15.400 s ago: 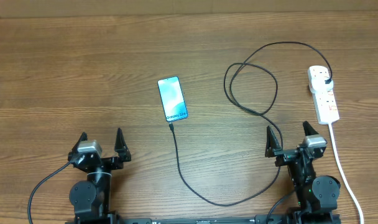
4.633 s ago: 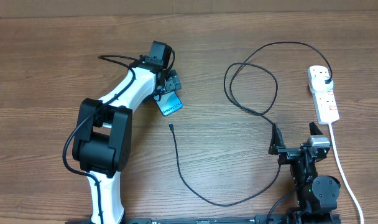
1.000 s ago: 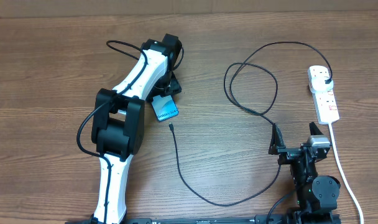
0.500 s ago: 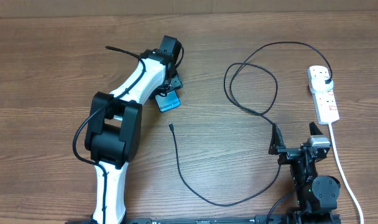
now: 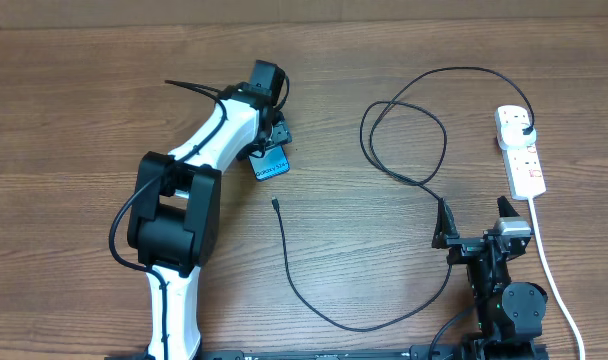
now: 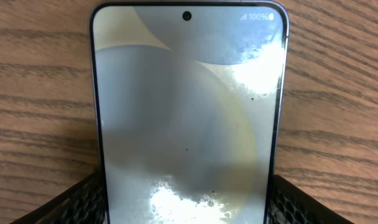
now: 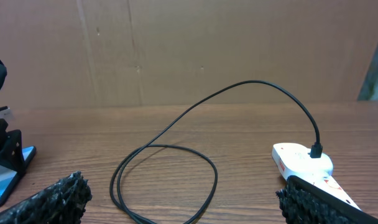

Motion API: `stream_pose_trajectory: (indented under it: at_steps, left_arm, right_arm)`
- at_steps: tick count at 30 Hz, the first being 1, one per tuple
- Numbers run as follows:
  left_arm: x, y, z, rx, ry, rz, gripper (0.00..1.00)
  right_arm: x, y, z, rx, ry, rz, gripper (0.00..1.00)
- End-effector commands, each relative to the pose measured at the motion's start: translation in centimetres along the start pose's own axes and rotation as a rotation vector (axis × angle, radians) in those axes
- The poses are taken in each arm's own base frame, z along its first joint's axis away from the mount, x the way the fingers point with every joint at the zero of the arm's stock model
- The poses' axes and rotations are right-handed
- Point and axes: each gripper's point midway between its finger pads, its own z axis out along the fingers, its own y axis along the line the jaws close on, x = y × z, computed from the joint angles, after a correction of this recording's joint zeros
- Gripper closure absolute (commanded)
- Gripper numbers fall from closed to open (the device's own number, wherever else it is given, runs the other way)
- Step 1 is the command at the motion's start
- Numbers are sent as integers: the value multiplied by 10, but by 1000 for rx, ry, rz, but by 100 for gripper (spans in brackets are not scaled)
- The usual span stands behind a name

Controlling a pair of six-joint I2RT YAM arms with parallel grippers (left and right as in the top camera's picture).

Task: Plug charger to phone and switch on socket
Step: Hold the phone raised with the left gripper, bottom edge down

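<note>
Gripping the phone (image 5: 271, 167) by its long edges, my left gripper (image 5: 274, 143) is pinched on it, screen up; I read this as the lining-up step. The charger (image 5: 289, 270) has its connector tip (image 5: 274, 204) near the phone's lower end, not touching. The right gripper (image 5: 473, 216) sits spread, well right of the phone, and the socket (image 5: 519, 150) lies farther right. Next, the port must be squared to that tip. Compared with the opening frame, the phone has twisted and pulled away from the tip.

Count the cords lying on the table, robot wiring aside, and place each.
2. The black charger cable loops from the middle to the socket; the white cord runs from the socket down the right side.
</note>
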Motion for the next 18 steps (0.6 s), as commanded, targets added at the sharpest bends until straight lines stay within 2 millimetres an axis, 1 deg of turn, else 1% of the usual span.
stream_pose_trajectory:
  at_steps: [1, 3, 8, 13, 18]
  left_arm:
    - [56, 28, 61, -38, 265, -29, 51]
    - [48, 25, 53, -37, 264, -26, 53]
    - [27, 9, 26, -15, 250, 3, 54]
    - [12, -1, 3, 2, 238, 14, 54]
    - [12, -2, -2, -2, 245, 18, 54]
  right_arm:
    - [2, -3, 0, 14, -4, 2, 0]
    - [2, -3, 0, 14, -4, 2, 0]
    - [2, -3, 0, 14, -4, 2, 0]
    - [2, -3, 0, 14, -4, 2, 0]
    - [2, -3, 0, 14, -4, 2, 0]
